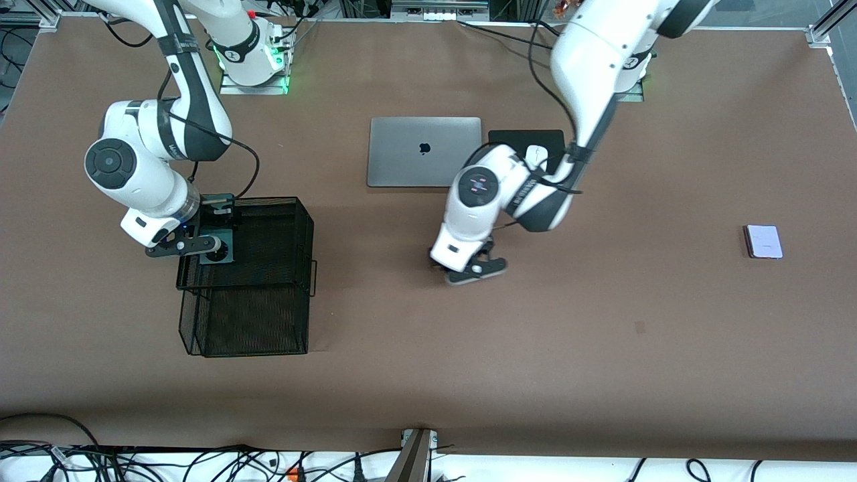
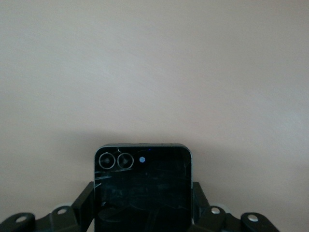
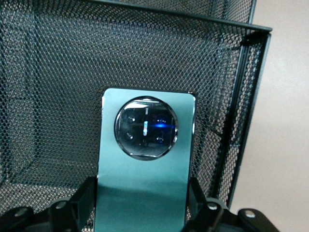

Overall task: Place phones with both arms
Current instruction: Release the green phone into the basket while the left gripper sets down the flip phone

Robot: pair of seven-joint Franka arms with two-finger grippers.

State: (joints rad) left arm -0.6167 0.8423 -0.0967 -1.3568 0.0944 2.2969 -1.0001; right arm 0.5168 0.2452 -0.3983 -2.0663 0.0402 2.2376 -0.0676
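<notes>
Dark-green phone [image 3: 145,164] is pinched by its long edges in the right gripper [image 1: 215,249], over the black mesh basket [image 1: 268,321] near the desk's right-arm end. Its long axis runs straight out from the fingers, with the round camera ring at the free end, pointing down into the basket.

The left gripper [image 1: 477,266] sits low over the middle of the desk, nearer the front camera than the silver laptop [image 1: 424,151], clamping the small black phone [image 2: 142,191] by its sides; the twin lenses lie at the end pointing away from the claw.

The pale-lilac phone [image 1: 764,242] lies flat near the desk's left-arm edge.
</notes>
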